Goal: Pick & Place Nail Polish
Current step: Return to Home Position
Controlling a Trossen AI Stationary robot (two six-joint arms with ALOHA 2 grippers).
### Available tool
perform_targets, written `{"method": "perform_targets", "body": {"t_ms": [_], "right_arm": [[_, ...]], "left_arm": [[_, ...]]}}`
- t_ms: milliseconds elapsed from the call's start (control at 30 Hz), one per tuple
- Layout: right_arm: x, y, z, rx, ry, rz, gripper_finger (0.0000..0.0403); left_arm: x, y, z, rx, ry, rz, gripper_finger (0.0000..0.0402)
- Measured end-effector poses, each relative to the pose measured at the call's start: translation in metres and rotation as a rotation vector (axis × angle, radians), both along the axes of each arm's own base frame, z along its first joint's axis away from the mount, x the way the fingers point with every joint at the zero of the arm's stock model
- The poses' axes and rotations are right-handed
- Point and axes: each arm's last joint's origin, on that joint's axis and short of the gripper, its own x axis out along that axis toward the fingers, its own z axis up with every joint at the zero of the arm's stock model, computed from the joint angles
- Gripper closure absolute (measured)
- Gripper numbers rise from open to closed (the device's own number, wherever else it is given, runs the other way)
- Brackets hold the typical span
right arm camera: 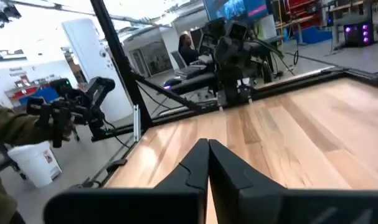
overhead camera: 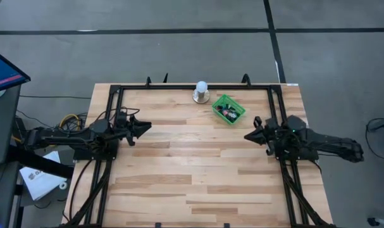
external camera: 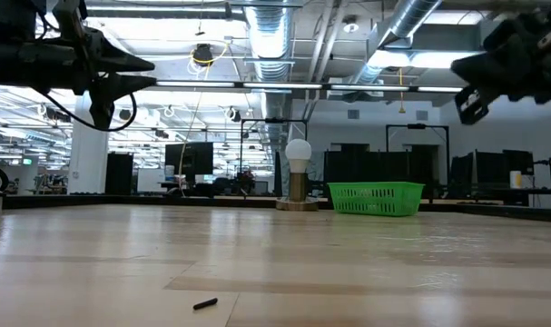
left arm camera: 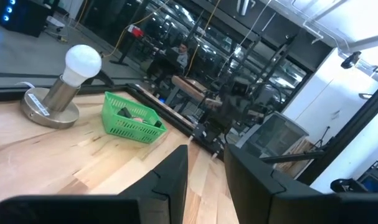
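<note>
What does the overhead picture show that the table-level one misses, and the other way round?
Only overhead: the small bottles inside the green basket. Only table-level: a small dark object on the table near the camera, plus the room behind. Both: the basket, the white-domed lamp, and the left gripper and right gripper, holding nothing.

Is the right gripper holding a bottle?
No: the right gripper, raised at the right edge of the table, is shut with nothing in it.

Wooden table [overhead camera: 198,171]: green bin [overhead camera: 228,109], white-domed lamp [overhead camera: 201,92] near far edge.
</note>
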Motion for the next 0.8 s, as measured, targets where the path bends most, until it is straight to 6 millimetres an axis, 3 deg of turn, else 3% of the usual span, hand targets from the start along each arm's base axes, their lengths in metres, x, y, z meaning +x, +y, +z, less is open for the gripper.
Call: {"method": "perform_targets", "body": {"t_ms": [133,800], "right_arm": [[0.0007,-0.0002,-0.0073,0.011,0.05,-0.002,0.0399],[0.0006,-0.0001,-0.0073,0.015,0.049,0.0,0.0401]], "left_arm": [[0.0,0.0,0.0003,0.0,-0.003,0.0,0.0301],[0.0,-0.0001,0.0005,0.001,-0.005,-0.003,0.0301]]}}
